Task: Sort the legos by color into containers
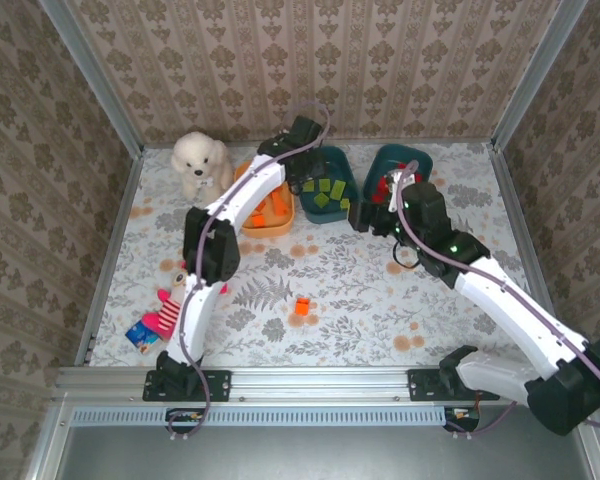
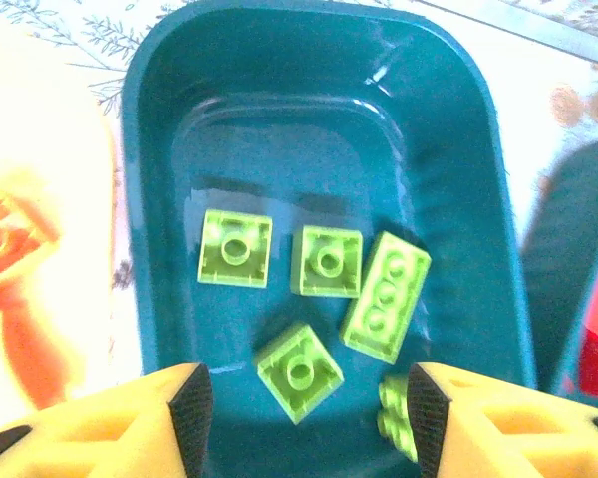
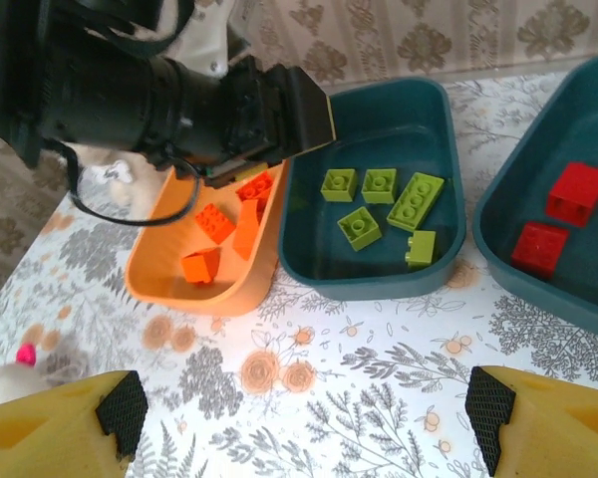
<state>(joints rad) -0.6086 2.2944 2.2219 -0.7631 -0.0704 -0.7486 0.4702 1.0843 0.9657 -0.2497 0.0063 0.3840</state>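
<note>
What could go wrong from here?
The left hand hovers open over the dark teal plastic tub of light green bricks, one finger near a half-hidden brick; pulling away low might knock brick or rim. The lone small orange plastic brick on the table lies centrally; left and right hand reaching together could collide.

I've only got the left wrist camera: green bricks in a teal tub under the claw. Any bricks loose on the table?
Observer: One orange brick lies loose near the middle of the table.
Operator: Where's the orange tub?
Observer: The orange tub sits beside your teal tub, on the plush dog's side.
Operator: And the right claw?
Observer: The right claw is open and empty, over bare table.
</note>
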